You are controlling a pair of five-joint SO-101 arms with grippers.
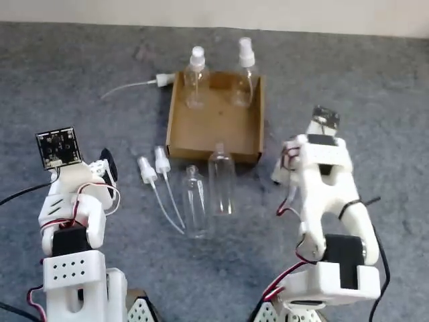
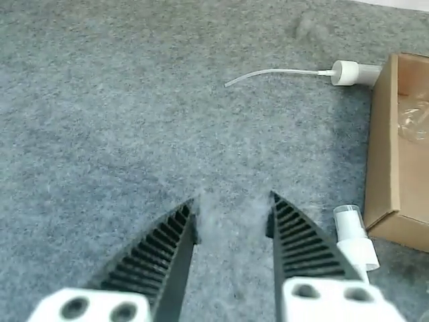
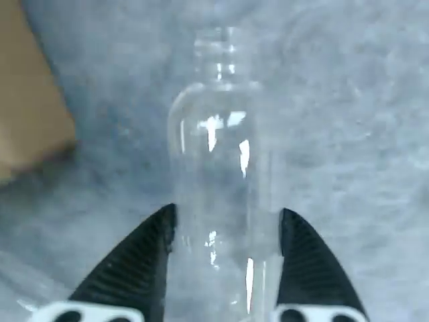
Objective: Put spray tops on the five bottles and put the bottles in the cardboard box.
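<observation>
grey table [image 1: 80,74] first, then the cardboard box [image 1: 214,127] mid-table with two capped bottles [image 1: 196,84] [image 1: 244,77] in it at the far end. the right gripper [image 3: 228,213] is just off the box's near corner, jaws pressed on both sides of a bare bottle [image 3: 218,134]. it looks clamped to me, neck pointing straight away from the gripper. add the two loose bottles [image 1: 221,178] [image 1: 194,201] lying side by side in front of the box, necks toward it, and i count five, though i can't rule out that the held one is one of those. the left gripper [image 2: 232,199] hangs over bare table, jaws apart, nothing in them. three spray tops lie loose: one [image 1: 165,80] by the box's far left corner, two [image 1: 146,169] [image 1: 162,159] nearer the left arm. the closest one lies just beside the left gripper on its box side, tube trailing back toward the arms, so i'd guess that arm fetches it.
</observation>
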